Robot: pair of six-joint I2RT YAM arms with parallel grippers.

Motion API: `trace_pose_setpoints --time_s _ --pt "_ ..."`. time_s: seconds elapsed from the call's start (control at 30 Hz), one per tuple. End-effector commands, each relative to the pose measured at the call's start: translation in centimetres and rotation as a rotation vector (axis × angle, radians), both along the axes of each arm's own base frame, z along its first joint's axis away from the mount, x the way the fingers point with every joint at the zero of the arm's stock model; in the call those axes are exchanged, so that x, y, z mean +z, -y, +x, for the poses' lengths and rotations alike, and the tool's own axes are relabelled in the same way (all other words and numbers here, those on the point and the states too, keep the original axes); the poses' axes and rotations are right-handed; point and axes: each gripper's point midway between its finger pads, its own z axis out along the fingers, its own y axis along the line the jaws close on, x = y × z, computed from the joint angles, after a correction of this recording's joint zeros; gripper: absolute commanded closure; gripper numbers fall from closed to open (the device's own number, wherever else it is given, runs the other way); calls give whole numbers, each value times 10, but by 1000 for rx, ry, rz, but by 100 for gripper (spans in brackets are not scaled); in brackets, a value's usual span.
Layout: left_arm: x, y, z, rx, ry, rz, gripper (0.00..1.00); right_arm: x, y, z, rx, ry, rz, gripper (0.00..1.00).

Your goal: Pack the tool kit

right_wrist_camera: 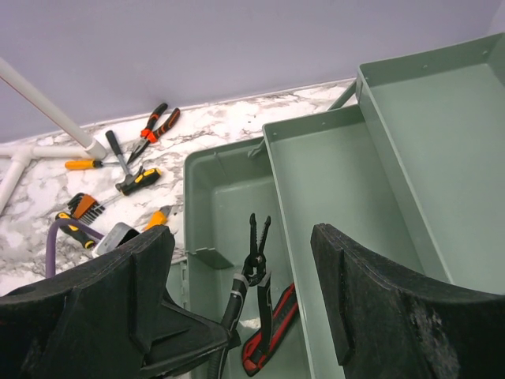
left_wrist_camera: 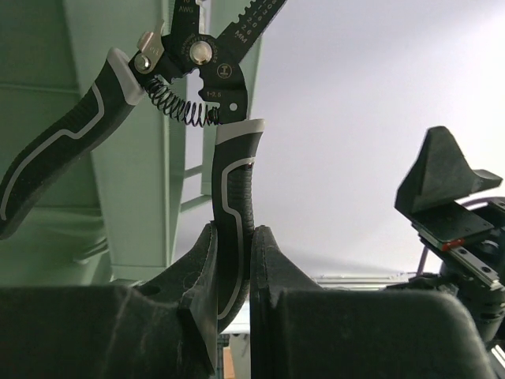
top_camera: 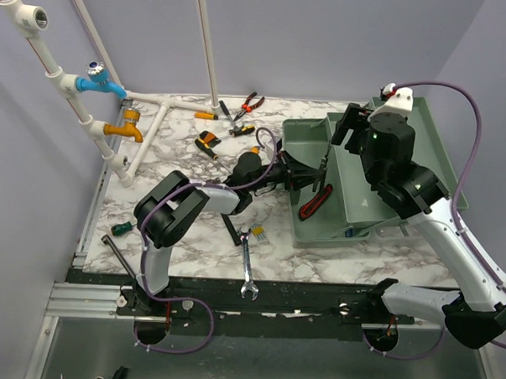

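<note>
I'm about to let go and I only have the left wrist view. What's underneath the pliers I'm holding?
Observer: The pliers hang over the toolbox's low left compartment, within its walls. I can't tell whether they touch the floor.
Operator: Is anything already in that compartment?
Observer: Yes, a red-and-black-handled tool lies on its floor, right beside the pliers.
Operator: Is the other arm in my way?
Observer: The right gripper is open and empty, up above the box and looking down on your pliers.
</note>
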Motion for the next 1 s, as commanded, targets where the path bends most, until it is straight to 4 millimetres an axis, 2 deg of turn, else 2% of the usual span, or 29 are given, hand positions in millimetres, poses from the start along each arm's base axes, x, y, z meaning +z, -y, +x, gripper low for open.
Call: trace_pose_setpoints --time_s 0.0,0.13,0.23,0.3,0.37,0.4,0.43,0.57,0.73,0.8,0.83,0.87,0.97 --pt "-10 1 -1 55 1 -7 91 2 6 -2 -17 15 8 21" --pt "-27 5 -6 54 -6 75 61 1 7 -4 -16 14 9 21" --pt "-26 8 -12 36 19 118 39 1 8 -4 -18 16 10 21" --pt "-25 6 -13 38 39 157 19 2 8 -5 -18 17 12 21" --pt "-24 4 -15 44 68 195 15 2 8 -6 -17 18 12 21" --pt "-21 3 -16 42 87 209 4 2 8 -6 -18 18 13 21" --pt "-16 3 -18 37 110 226 2 3 9 -6 -20 20 13 21" --pt "2 -3 -24 27 213 298 1 2 9 -6 -18 18 12 21" --pt "26 -28 -25 73 399 492 1 1 8 -6 -16 17 10 21" --pt "37 -44 -17 111 489 616 1 1 8 -6 -12 16 11 21" --pt "33 -55 -13 112 527 713 2 1 7 -6 -11 16 12 21" --pt "40 -62 -7 132 572 780 2 0 7 -6 -8 15 12 21" --pt "41 -86 7 128 669 1005 2 -1 6 -6 -6 13 12 21"
